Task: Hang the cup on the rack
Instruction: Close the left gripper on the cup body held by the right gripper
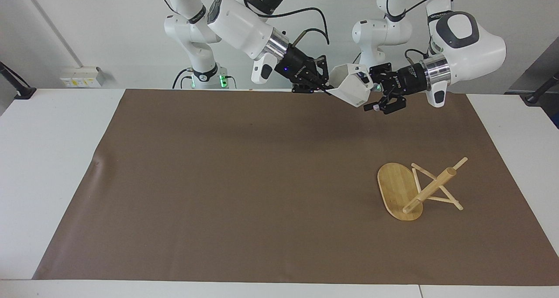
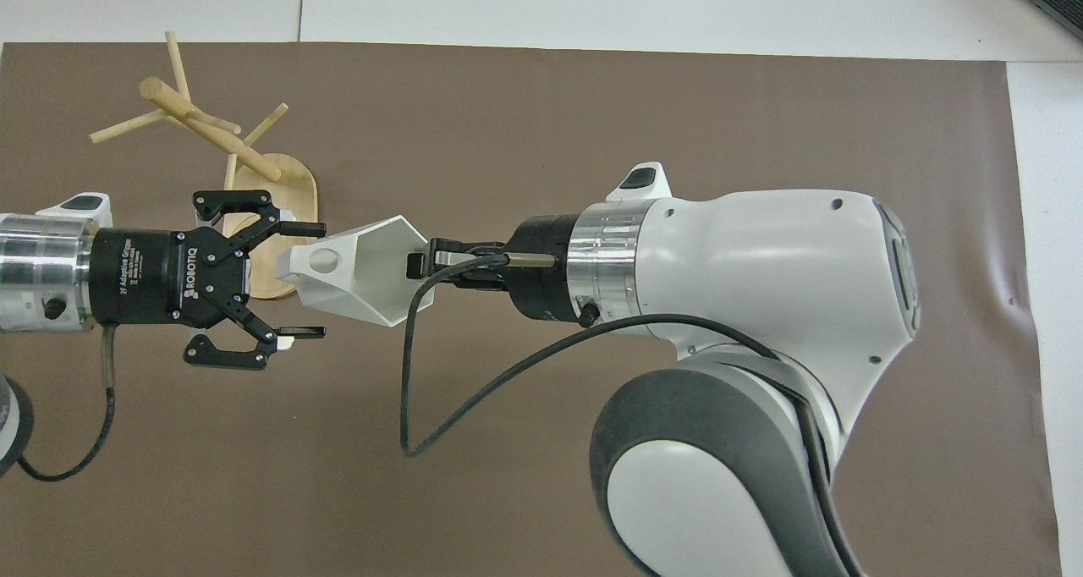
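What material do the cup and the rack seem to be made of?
The cup: probably ceramic or plastic, judging by its matte white faceted walls without shine; which one is unclear. The rack: light wood, likely bamboo, with pale yellow grain showing on its oval base.

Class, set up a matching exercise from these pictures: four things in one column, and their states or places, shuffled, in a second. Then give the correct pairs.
Column one:
1. cup
2. rack
3. left gripper
4. right gripper

Column two:
A. standing upright on the brown mat
B. shut on the rim
C. held in the air, handle toward the left arm
D. open, fingers either side of the handle end

Pairs: 1-C, 2-A, 3-D, 4-B
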Controlling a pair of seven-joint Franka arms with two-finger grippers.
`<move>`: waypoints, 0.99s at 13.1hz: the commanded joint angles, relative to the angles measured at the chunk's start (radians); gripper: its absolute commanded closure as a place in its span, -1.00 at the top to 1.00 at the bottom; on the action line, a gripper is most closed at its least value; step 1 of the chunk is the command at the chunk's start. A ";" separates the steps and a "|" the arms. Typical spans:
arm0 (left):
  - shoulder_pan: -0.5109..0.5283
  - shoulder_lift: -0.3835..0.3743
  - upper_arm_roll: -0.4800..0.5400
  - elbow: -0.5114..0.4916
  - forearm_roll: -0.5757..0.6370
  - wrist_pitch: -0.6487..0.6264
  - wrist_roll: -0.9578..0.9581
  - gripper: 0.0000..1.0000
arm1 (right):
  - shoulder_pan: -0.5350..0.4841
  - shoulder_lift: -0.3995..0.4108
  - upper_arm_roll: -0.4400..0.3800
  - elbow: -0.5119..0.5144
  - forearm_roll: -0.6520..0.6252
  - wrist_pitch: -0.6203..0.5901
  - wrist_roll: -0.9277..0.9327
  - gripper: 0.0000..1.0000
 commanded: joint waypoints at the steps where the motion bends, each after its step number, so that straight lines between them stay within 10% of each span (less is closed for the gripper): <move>1: -0.018 -0.031 -0.009 -0.027 -0.018 0.016 0.015 1.00 | -0.009 0.001 0.015 0.001 0.008 0.012 0.017 -1.00; 9: -0.018 -0.046 -0.013 -0.029 -0.018 0.016 0.015 0.91 | -0.010 0.001 0.015 0.001 0.008 0.012 0.015 -1.00; 13: -0.013 -0.057 -0.013 -0.032 -0.020 0.017 0.016 -0.68 | -0.010 0.001 0.015 0.001 0.008 0.012 0.015 -1.00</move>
